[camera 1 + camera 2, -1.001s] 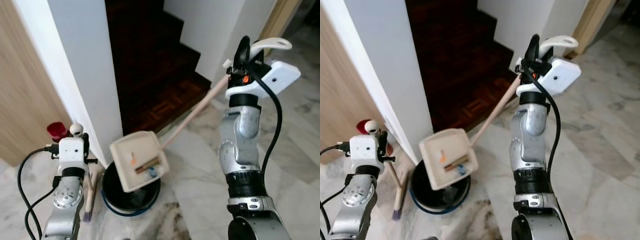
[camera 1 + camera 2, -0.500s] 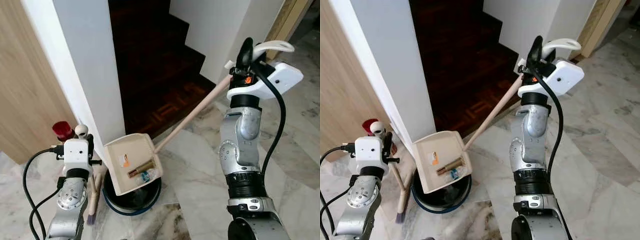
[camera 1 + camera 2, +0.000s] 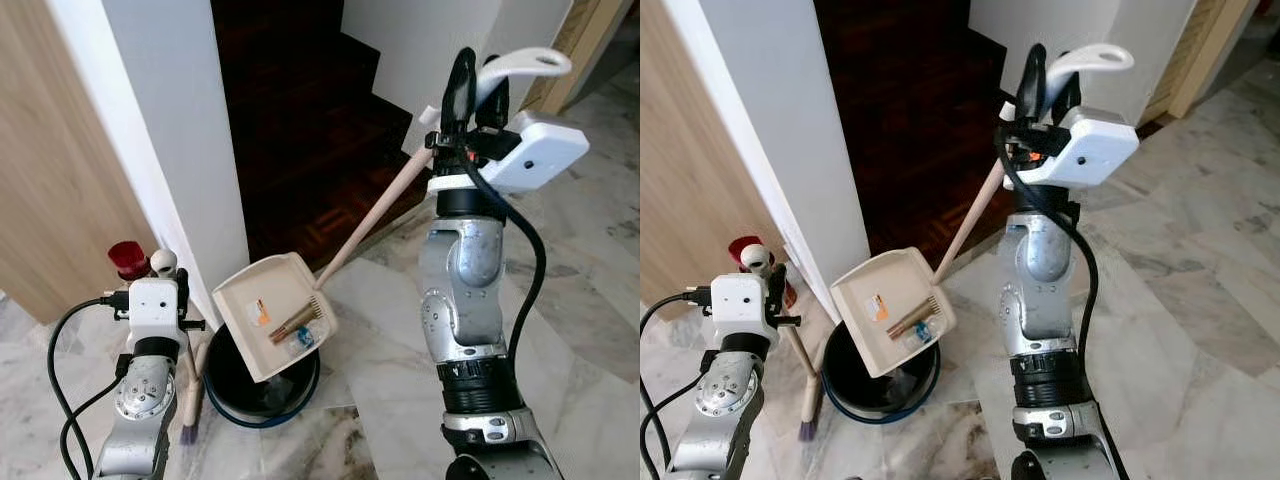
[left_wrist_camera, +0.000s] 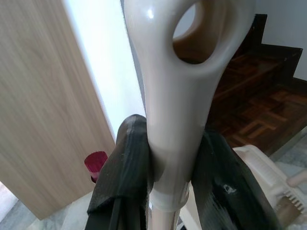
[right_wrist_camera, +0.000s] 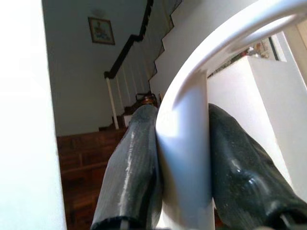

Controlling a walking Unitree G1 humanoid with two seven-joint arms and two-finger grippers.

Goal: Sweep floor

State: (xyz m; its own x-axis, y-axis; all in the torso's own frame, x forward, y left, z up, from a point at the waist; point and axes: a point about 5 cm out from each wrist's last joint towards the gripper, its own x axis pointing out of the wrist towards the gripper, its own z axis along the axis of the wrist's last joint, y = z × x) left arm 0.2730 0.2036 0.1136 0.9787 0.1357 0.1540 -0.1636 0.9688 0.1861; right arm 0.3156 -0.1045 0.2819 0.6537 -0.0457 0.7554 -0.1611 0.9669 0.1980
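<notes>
1. Right now I see the right gripper raised at about 1 o'clock in the head view, its black fingers pinched on the white looped grip of the dustpan handle.
2. Handle runs down toward 8 o'clock to the dustpan, which hangs tilted just above the black bin.
3. Dustpan holds debris: a brown stick-like piece, an orange scrap, and a small bluish bit near its lower lip, all still in the pan.
4. Bin sits on the marble floor at about 6 o'clock, right by the white wall corner.
5. Left gripper is low at 8 o'clock, fingers clamped on the cream top of the broom, just below its hanging hole.
6. Broom stick runs down beside the bin; purple bristles touch the floor.
7. Red object stands on the floor behind the left gripper, against the wood panel; can't tell what it is.
8. Dark wooden stairs rise at 12 o'clock.
</notes>
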